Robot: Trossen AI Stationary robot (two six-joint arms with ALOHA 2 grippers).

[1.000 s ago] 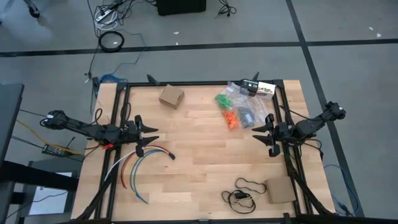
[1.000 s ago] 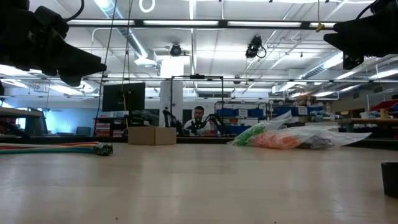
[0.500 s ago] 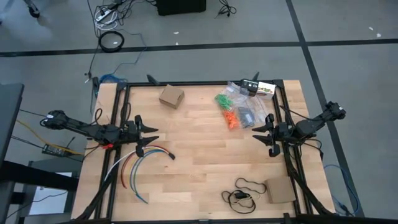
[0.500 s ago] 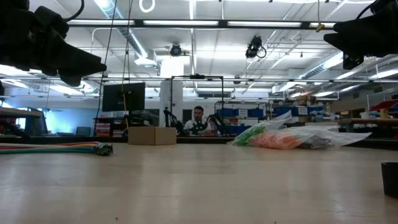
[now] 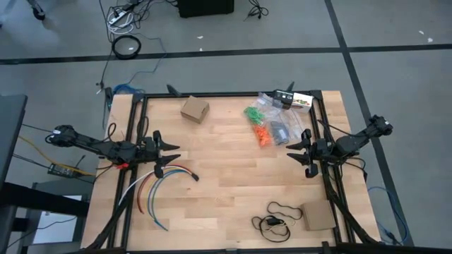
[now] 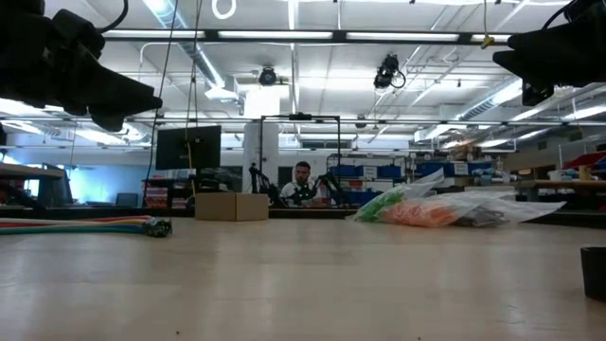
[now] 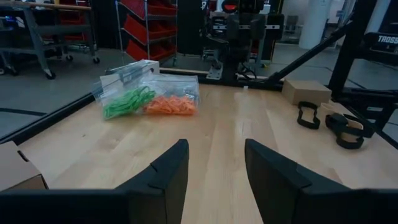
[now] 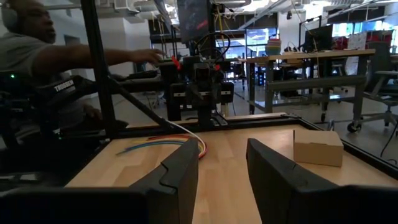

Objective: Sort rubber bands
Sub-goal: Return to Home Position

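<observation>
Nothing has shifted since the earlier frames; the rubber bands (image 5: pixel 253 113) lie in green, orange and dark lots inside transparent zip bags (image 5: pixel 281 131) near the far right corner of the table (image 5: pixel 226 162). At either side edge the left gripper (image 5: pixel 169 151) and the right gripper (image 5: pixel 295 152) hover, jaws released and empty.

Table (image 5: pixel 233 169) middle open — box (image 5: pixel 194 109), cables (image 5: pixel 152 189), rubber bands (image 5: pixel 258 127) edge it.

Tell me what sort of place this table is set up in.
Most likely a robotics lab or workshop in an open industrial hall: shelves of red bins and metal workbenches stand beyond the table, a monitor stands farther off, and strip lights run along a high ceiling.
</observation>
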